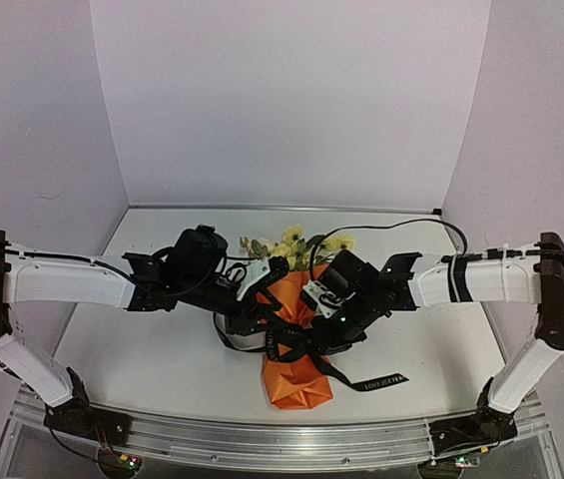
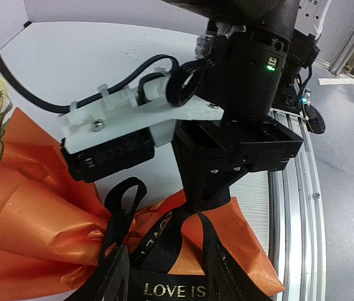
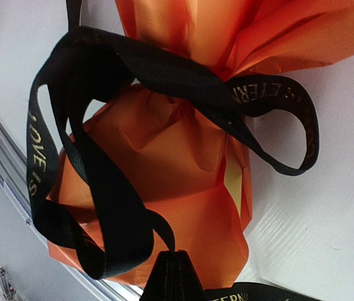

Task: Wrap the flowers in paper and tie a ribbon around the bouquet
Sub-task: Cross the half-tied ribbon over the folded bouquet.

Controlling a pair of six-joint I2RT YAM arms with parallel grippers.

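**Ribbon pinched at the bouquet's waist**

The bouquet (image 1: 296, 371) lies mid-counter (image 1: 142, 344), between the two arms. Its flowers (image 1: 296, 242) point to the far side and the folded end of the orange paper (image 3: 164, 150) points to the near edge.

The black ribbon (image 3: 164, 69) is cinched round the middle of the cone, with loose loops standing off it. One lettered tail trails to the near right across the counter.

The right gripper (image 2: 197, 202) comes in from the right. Its fingers are pressed together on a loop of ribbon just above the knot.

The left gripper (image 1: 268, 277) sits just left of the cone, level with the cinch and close to the paper. From these views I cannot tell whether it is gripping anything.
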